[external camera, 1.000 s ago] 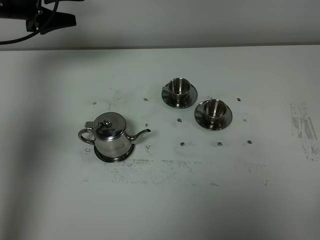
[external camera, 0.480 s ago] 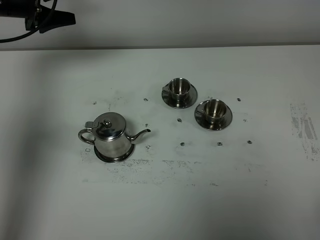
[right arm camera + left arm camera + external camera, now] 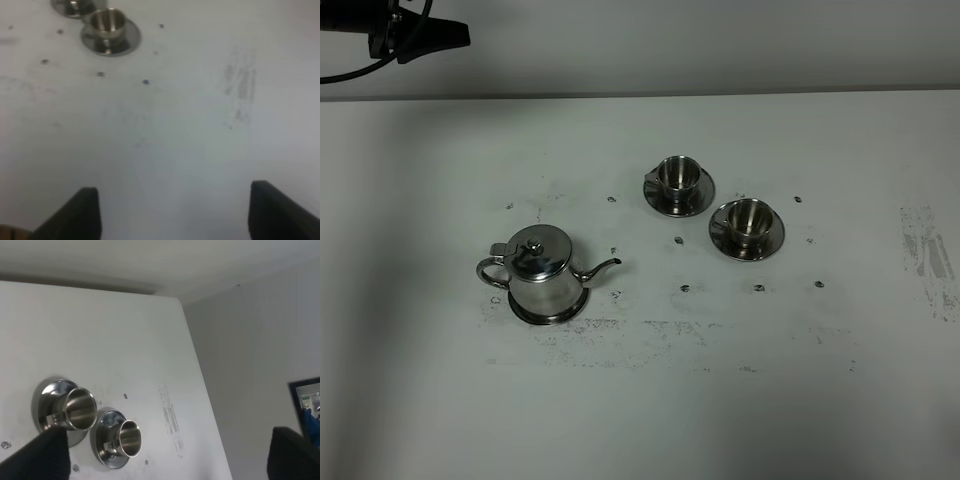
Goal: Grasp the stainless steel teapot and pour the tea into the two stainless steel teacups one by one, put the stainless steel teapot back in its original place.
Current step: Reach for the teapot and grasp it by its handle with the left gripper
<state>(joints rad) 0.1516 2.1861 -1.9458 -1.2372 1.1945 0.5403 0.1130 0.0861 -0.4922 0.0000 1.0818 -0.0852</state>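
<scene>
The stainless steel teapot (image 3: pixel 542 270) stands upright on its round coaster (image 3: pixel 552 308) at the left of the table, lid on, spout pointing right. The tea is hidden. The two stainless steel teacups (image 3: pixel 678 177) (image 3: pixel 749 221) sit on saucers right of centre, their insides showing bare steel in the left wrist view (image 3: pixel 80 407) (image 3: pixel 129 436). My left gripper (image 3: pixel 430 38) hangs high at the far left corner, well away from the pot, open and empty (image 3: pixel 165 457). My right gripper (image 3: pixel 175 210) is open over bare table, with one cup (image 3: pixel 107 21) ahead of it.
The white table (image 3: pixel 720 400) carries small dark specks and scuff marks, with a worn patch (image 3: pixel 928 255) near its right edge. A pale wall runs behind the table's far edge. A black cable (image 3: pixel 350 72) trails from the left arm.
The left arm has stayed still at the top left corner. The teapot and cups have not moved.
</scene>
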